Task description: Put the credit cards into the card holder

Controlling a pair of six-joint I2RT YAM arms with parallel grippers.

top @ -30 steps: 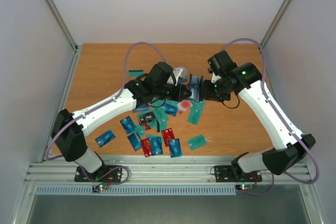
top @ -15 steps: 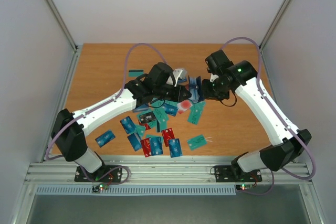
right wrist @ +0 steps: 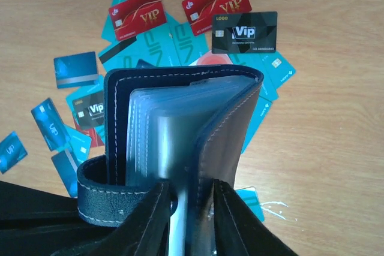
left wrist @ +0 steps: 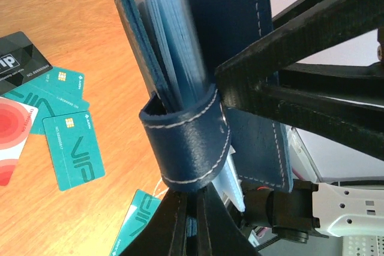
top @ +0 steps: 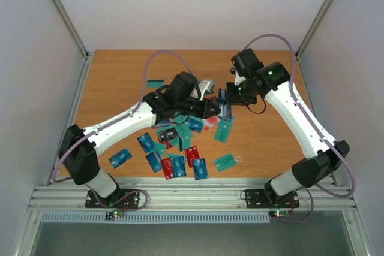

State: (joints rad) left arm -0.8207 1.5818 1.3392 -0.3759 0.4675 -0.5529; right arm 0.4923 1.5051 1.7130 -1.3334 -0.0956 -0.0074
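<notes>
Currently you have the card holder (right wrist: 227, 139) lifted off the table (top: 114, 82), caught between both arms over the middle of the board.

Left gripper (left wrist: 193, 207): jaws pressed together on the holder's navy clasp strap (left wrist: 187, 142), which loops round the lower edge of the case. Above that loop, the left wrist view shows the light blue inner leaves fanned slightly apart from the dark stitched cover.

Right gripper (right wrist: 187, 211): jaws set narrow, one finger (right wrist: 150, 223) against the clear sleeves (right wrist: 162, 124), the other outside the right-hand cover, so they pinch that cover and several sleeves together. The holder stands partly open, its top edge facing the right wrist camera.

No card is in either gripper. Whether any sleeve already carries a card cannot be told.

Your credit cards (top: 177, 163) lie scattered flat on the wood below and to the near left of the holder. A black Vip card (right wrist: 244, 32), two red VIP cards (right wrist: 137, 14) and several teal VIP cards (left wrist: 73, 151) lie directly beneath it, some overlapping. One teal card (top: 155, 83) lies apart, toward the far left.
</notes>
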